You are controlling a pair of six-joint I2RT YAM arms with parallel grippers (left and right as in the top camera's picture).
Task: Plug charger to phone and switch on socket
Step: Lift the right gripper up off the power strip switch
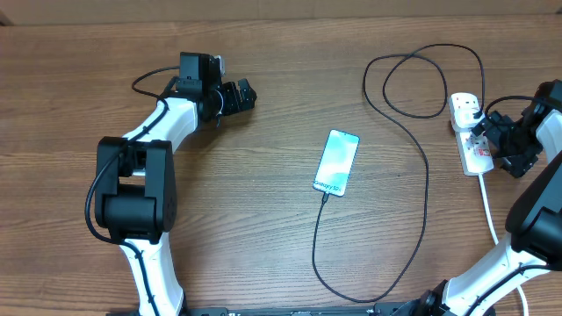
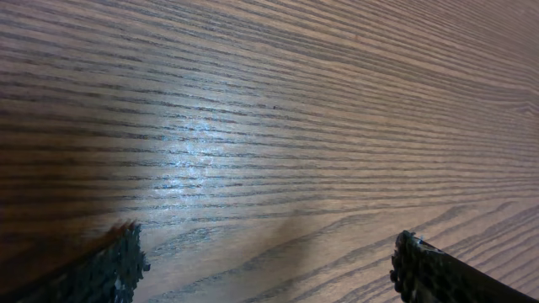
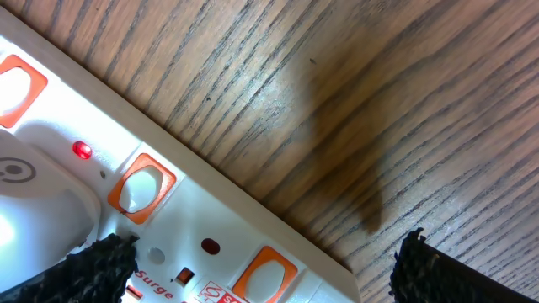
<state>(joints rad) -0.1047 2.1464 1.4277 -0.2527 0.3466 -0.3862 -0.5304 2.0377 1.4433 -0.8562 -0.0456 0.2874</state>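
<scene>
The phone (image 1: 337,161) lies face up mid-table, its teal screen lit. The thin black charger cable (image 1: 420,175) runs from the phone's near end, loops across the table and reaches the adapter (image 1: 467,107) on the white socket strip (image 1: 472,132) at the right. My right gripper (image 1: 498,143) is open just over the strip's right side. In the right wrist view (image 3: 265,265) its fingers straddle the strip's edge (image 3: 168,210), with orange-red switches (image 3: 139,187) and one lit red lamp (image 3: 82,151) in sight. My left gripper (image 1: 237,95) is open and empty at the far left; it also shows in the left wrist view (image 2: 268,265).
The strip's thick white cord (image 1: 488,206) runs toward the table's near right edge. The black cable makes a wide loop (image 1: 413,83) behind the phone and another near the front edge (image 1: 351,294). The left wrist view shows only bare wood (image 2: 269,126).
</scene>
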